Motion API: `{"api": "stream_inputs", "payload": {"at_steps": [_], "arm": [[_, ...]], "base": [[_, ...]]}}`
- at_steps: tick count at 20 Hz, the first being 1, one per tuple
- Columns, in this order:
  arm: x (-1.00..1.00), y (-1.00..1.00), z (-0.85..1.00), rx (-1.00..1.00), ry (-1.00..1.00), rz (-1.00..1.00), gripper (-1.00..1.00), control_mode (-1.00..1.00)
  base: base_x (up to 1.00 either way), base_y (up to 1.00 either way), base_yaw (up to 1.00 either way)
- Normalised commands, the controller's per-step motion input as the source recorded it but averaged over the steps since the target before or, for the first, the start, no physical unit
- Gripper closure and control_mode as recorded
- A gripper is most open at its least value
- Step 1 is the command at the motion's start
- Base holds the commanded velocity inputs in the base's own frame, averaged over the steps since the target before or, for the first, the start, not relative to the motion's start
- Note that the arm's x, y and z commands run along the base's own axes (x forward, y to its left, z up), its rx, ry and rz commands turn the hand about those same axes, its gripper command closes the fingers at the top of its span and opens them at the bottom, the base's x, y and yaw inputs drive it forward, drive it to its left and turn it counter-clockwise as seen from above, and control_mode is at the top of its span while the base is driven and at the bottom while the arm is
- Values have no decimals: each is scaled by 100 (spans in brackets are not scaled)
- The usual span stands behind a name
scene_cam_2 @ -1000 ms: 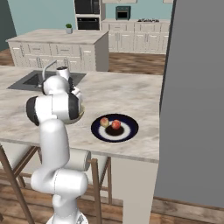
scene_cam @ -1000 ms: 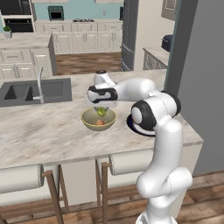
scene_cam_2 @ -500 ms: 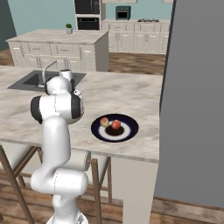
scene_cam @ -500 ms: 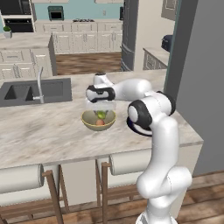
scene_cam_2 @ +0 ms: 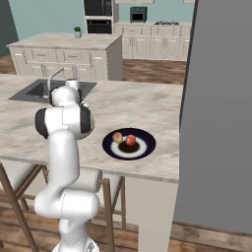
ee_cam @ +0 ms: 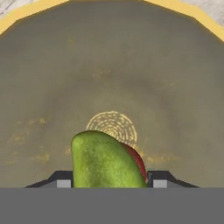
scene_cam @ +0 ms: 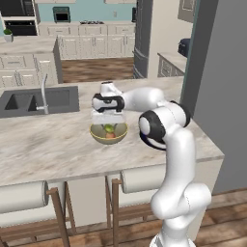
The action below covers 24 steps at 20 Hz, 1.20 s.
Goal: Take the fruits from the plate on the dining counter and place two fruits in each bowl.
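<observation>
The gripper (scene_cam: pixel 109 121) hangs straight above the tan-yellow bowl (scene_cam: pixel 98 135) on the dining counter (scene_cam: pixel 53 147), the arm reaching out level from the base toward it. In the hand view the green oblong fruit (ee_cam: pixel 106 161) sits right between the two dark fingertips (ee_cam: pixel 61 180), so close to the camera that it hides most of what lies behind it. Whether the fingers press on it or stand just clear of its sides cannot be told, since only their tips show at either flank. A sliver of a red fruit (ee_cam: pixel 137 160) peeks out at the green one's right edge, lower down in the bowl. The olive inside of the bowl spreads behind both, with a pale ringed patch at its bottom.

From the left base view, the green fruit and a reddish one (scene_cam: pixel 110 135) both show inside the bowl's rim, directly under the hand.

On the right base view, the dark navy plate (scene_cam_2: pixel 142 149) lies on the counter well apart from the bowl, to the arm's right. Two reddish-orange fruits (scene_cam_2: pixel 124 139) rest on it, touching or nearly so.
</observation>
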Motion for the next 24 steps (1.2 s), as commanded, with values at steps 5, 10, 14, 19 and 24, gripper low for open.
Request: {"api": "stream_inputs", "payload": {"at_steps": [5, 10, 14, 19, 24], "arm": [[2, 3, -26, 0, -3, 0, 100, -100], [2, 0, -7, 0, -3, 0, 100, -100], [0, 0, 0, 0, 0, 0, -100, -100], [0, -2, 11, 0, 0, 0, -100, -100], [0, -19, 27, 0, 0, 0, -100, -100]], "base": [[0, 0, 0], [0, 0, 0], [0, 0, 0], [0, 0, 0], [0, 0, 0]]}}
